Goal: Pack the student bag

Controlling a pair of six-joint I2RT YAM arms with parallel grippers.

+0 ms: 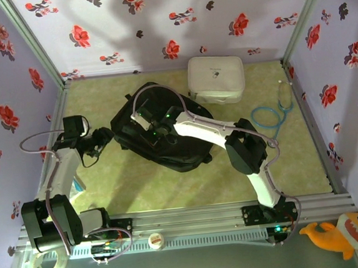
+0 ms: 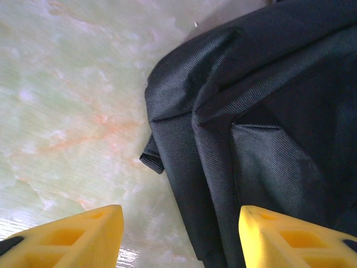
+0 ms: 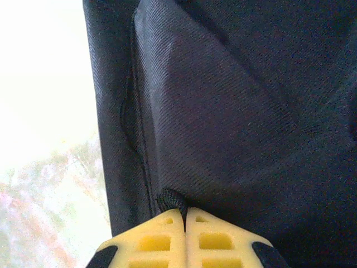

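The student bag (image 1: 139,140), a large black soft fabric backpack, lies flat on the pale green marbled tabletop (image 1: 140,194). From above, its long axis runs on a diagonal: one end points at the left gripper (image 1: 104,139), and the other reaches away from it, under the right arm's forearm.

The left gripper (image 2: 180,212) sits just beside that end with its yellow fingers (image 2: 83,234) partly open and holding nothing. Bare tabletop (image 2: 67,111) lies ahead of one finger and the bag's folded edge (image 2: 268,111) ahead of the other.

The right gripper (image 1: 144,119) is over the same end of the bag. Its fingers (image 3: 185,211) are pressed together, with a small ridged nub of the bag's fabric (image 3: 234,111) touching their tips. Whether it is pinched cannot be told.

Beyond the right gripper, apart from the bag, sits a white rounded rectangular zip case (image 1: 216,78).
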